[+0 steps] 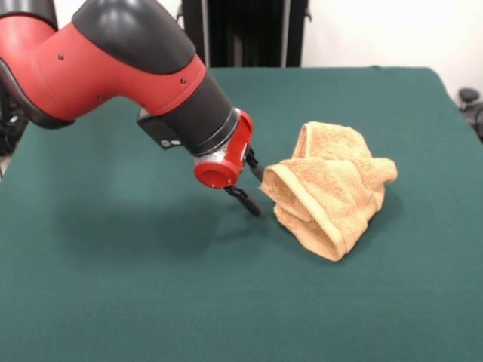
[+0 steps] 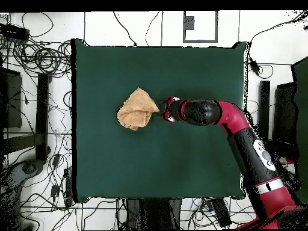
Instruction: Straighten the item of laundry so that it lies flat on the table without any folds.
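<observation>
The item of laundry (image 1: 332,188) is a tan-orange terry towel, crumpled into a folded heap right of centre on the green table (image 1: 113,286). Its rolled hem faces my gripper. My gripper (image 1: 256,184) hangs low over the table at the towel's left edge, open, with one black finger (image 1: 252,161) above and the other lower down. The towel's edge lies just beyond the tips, and I cannot tell if they touch it. From overhead, the towel (image 2: 137,109) sits left of centre with the gripper (image 2: 160,112) at its right side.
The red and black arm (image 1: 113,68) reaches in from the upper left in the front view and crosses the table's right half overhead (image 2: 240,126). Cables (image 2: 36,60) and stands surround the table on the floor.
</observation>
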`<state>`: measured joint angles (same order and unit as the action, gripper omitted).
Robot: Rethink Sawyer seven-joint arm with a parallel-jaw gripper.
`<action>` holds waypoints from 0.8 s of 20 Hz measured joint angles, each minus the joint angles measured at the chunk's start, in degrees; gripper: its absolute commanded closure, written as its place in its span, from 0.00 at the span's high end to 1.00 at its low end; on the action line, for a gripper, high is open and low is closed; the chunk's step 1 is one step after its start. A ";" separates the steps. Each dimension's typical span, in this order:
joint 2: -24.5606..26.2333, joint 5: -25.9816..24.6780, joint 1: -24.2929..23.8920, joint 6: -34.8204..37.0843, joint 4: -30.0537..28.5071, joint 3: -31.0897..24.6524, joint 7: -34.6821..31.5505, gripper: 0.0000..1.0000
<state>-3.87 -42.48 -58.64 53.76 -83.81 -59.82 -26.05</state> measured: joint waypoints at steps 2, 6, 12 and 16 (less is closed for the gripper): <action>0.11 0.14 -0.14 0.00 0.00 -0.10 0.00 1.00; 0.48 0.58 -0.58 0.00 0.00 -0.31 0.00 1.00; 1.99 1.80 -1.70 0.00 0.02 -0.64 0.00 1.00; 3.43 2.28 -1.95 0.00 0.02 -0.99 0.00 1.00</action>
<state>-0.44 -40.20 -60.59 53.76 -83.79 -60.81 -26.05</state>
